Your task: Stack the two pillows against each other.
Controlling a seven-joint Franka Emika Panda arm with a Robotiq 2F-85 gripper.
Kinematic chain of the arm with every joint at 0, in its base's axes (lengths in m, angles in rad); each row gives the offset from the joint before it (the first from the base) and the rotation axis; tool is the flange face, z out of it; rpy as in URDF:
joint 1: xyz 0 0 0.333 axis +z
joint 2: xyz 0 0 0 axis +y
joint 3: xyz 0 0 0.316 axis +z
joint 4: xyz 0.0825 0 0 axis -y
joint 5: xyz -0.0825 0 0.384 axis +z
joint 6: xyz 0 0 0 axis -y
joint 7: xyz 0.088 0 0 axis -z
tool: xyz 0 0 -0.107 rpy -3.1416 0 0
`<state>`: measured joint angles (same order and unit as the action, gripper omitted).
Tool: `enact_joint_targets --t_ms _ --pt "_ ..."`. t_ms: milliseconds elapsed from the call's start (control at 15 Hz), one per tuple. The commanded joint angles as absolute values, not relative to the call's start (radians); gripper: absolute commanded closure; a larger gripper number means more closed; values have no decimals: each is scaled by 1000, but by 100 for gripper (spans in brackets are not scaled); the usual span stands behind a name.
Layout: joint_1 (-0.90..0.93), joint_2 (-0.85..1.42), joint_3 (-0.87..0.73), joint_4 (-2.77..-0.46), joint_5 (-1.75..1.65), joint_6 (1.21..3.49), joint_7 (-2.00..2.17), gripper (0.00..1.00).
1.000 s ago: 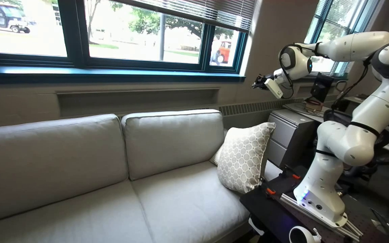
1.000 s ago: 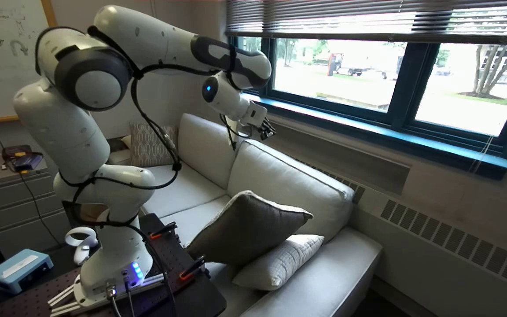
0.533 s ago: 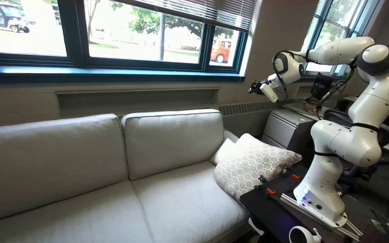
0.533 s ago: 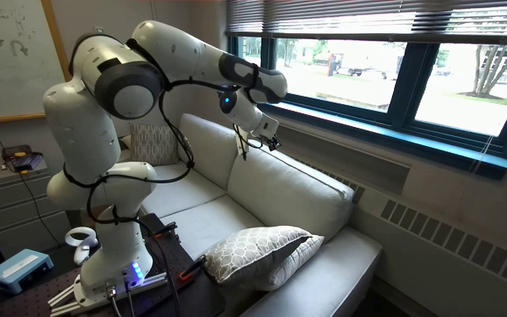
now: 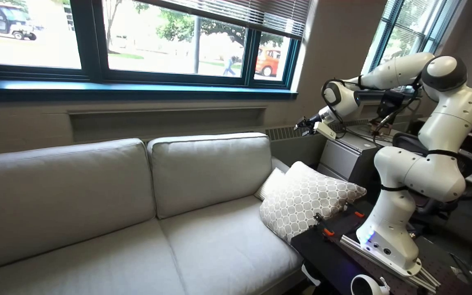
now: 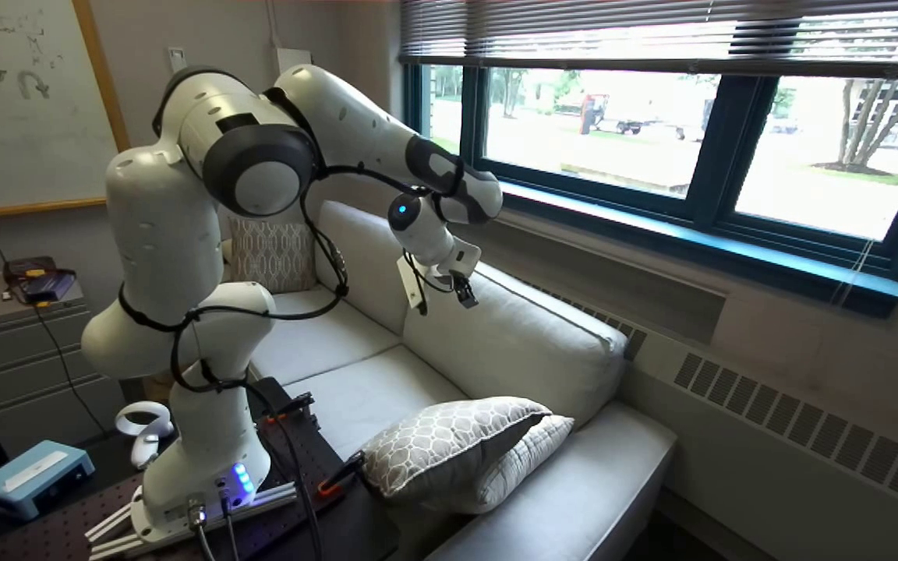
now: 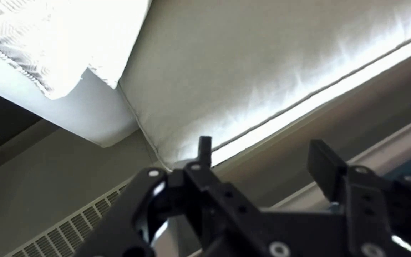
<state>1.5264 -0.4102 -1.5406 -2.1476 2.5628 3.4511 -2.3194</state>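
Note:
The large beige lattice pillow [image 5: 307, 200] lies slanted at the couch's end beside the robot's table. It rests over the smaller cream-white pillow [image 6: 531, 456], whose side and one corner stick out from under it; the rest of that one is covered. In the wrist view, bright washed-out pillow fabric [image 7: 66, 39] fills the upper left corner. My gripper [image 7: 260, 146] is open, its fingers well apart with nothing between them. In both exterior views the gripper [image 5: 301, 128] hangs in the air above and apart from the pillows, near the couch's back cushion.
Couch back cushions [image 6: 519, 335] stand behind the pillows, with the couch arm [image 6: 574, 483] alongside. A black table [image 5: 322, 250] with orange-black clamps [image 6: 340, 475] borders the lattice pillow. A window sill [image 5: 137, 90] runs behind. Another patterned pillow [image 6: 271, 253] sits at the couch's far end.
The lattice pillow has dropped from a steep, raised stance onto the smaller pillow. My gripper has come down, and its fingers now show spread. The upper arm has swung along with it.

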Motion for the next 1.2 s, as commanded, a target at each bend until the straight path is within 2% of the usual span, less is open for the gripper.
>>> enact_joint_targets --t_ms 0,667,1133 --pt "1577 -451 -1561 -2191 2580 3470 -2463 1" --pt "1720 -395 -1630 -2324 2599 3467 -2570 0" --pt "1726 -362 -1701 -2376 2614 3464 -2650 0"
